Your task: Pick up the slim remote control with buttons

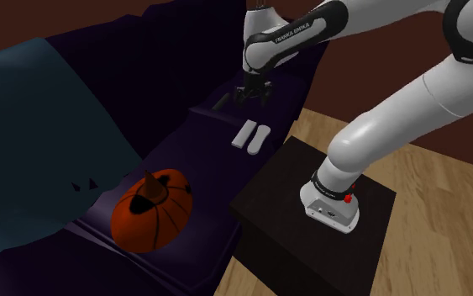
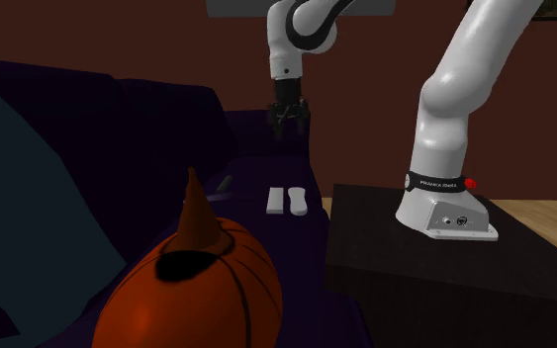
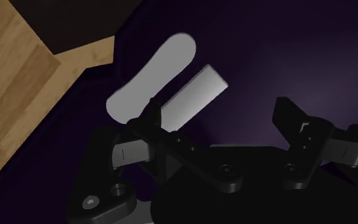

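Two plain white objects lie side by side on the dark purple sofa seat (image 1: 194,160), near its edge by the stand. One is a slim straight bar (image 1: 244,134) (image 2: 275,201) (image 3: 193,95). The other is a rounded, waisted remote shape (image 1: 260,139) (image 2: 298,202) (image 3: 152,76). No buttons can be made out on either. My black gripper (image 1: 251,94) (image 2: 288,119) (image 3: 222,118) hangs open above the seat, a little past both objects and towards the sofa back, holding nothing. In the wrist view one finger (image 3: 151,118) covers the bar's near end.
A thin dark stick-like object (image 1: 222,103) (image 2: 225,185) lies on the seat near the gripper. An orange pumpkin with a cone stem (image 1: 152,210) (image 2: 192,287) sits farther along the sofa beside a teal blanket (image 1: 33,134). The black stand (image 1: 314,219) adjoins the sofa on a wooden floor (image 1: 444,181).
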